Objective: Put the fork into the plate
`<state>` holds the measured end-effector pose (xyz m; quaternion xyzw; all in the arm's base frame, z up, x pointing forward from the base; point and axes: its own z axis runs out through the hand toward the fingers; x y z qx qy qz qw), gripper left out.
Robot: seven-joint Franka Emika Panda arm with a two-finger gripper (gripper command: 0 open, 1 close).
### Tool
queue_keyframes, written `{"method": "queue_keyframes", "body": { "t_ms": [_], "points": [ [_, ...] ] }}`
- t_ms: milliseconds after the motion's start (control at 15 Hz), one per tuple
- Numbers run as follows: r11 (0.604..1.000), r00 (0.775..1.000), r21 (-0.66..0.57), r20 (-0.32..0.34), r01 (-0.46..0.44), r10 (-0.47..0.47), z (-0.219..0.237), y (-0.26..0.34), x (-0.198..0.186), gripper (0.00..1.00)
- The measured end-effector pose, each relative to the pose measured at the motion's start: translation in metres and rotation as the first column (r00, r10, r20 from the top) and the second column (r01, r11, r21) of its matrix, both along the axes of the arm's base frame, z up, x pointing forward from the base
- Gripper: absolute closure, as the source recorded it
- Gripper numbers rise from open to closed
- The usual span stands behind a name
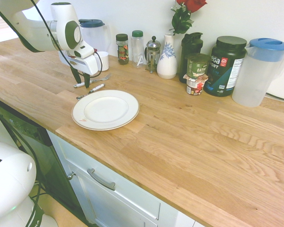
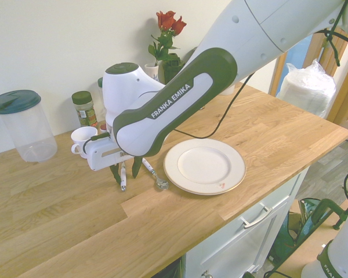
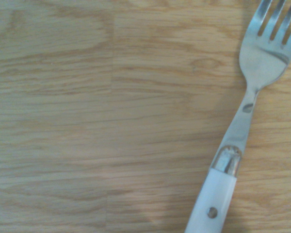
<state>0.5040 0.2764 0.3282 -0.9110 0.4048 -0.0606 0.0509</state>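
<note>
The fork (image 3: pixel 242 121) had a silver metal head with tines and a white handle with a rivet. It lay on the wooden countertop (image 1: pixel 189 127) beside the white plate (image 1: pixel 105 109). The gripper (image 1: pixel 80 80) stood straight down over the handle, jaws parted on both sides, not yet clenched.

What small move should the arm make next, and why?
Probably finish closing on the fork's handle, then lift. The gripper points straight down over the fork, fingers straddling its handle, and the fork lies flat on the wooden counter. The plate is empty, close beside it, with a second white-handled utensil between them. I cannot tell whether the fingers touch the handle yet.
</note>
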Motion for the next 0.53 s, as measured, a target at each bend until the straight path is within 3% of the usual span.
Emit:
{"method": "queue_keyframes", "body": {
  "t_ms": [533],
  "points": [
    [1.0,1.0,-0.004,-0.001,0.01,-0.01,0.0,-0.0061,0.0034,1.0]
  ]
}}
